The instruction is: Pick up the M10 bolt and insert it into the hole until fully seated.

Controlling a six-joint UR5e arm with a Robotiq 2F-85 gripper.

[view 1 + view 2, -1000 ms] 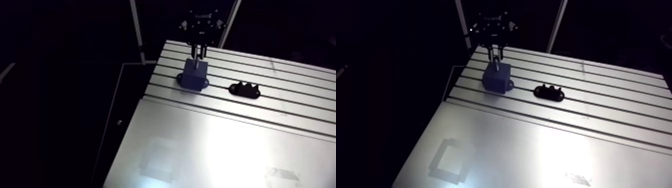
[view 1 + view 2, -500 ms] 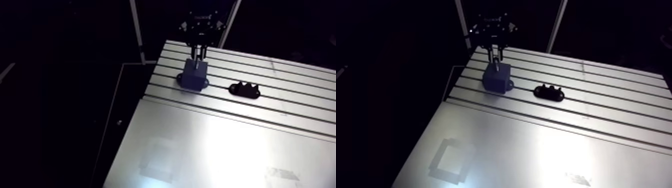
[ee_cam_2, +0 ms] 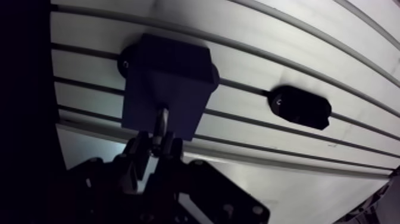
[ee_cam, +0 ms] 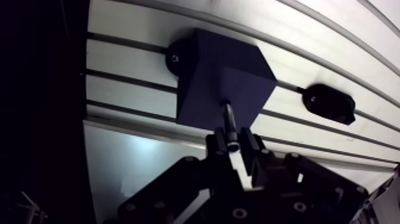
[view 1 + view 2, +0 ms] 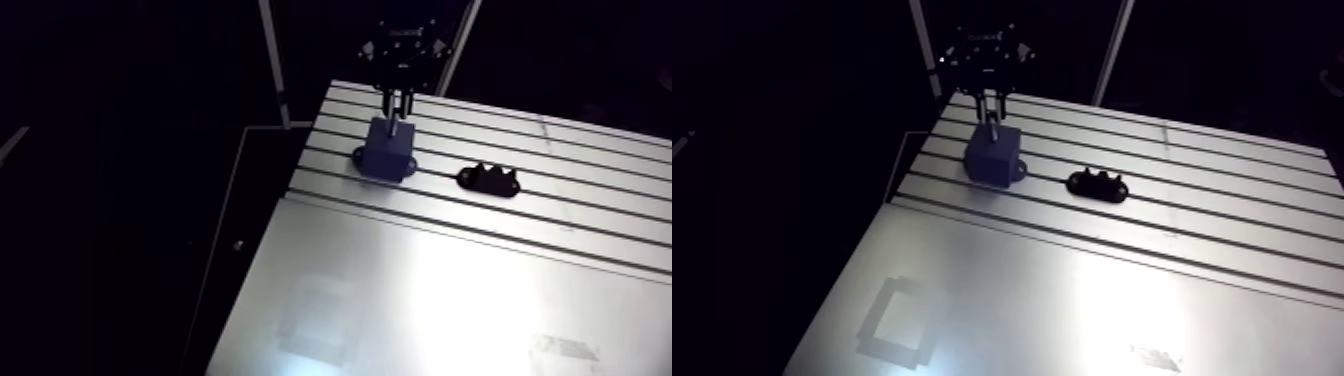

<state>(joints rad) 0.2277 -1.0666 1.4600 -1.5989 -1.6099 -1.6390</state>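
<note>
**Gripper points down, clamped on a bolt**

In the arm view the wrist (image 5: 405, 48) comes down from the top edge, with the gripper (image 5: 399, 103) hanging below it and pointing roughly straight down. In the wrist view its two dark fingers (image 4: 218, 146) stand close together, a narrow gap between them. They pinch the bolt (image 4: 228, 119) by its upper end, and the shank sticks out past the fingertips.

No legible text or markings.
</note>
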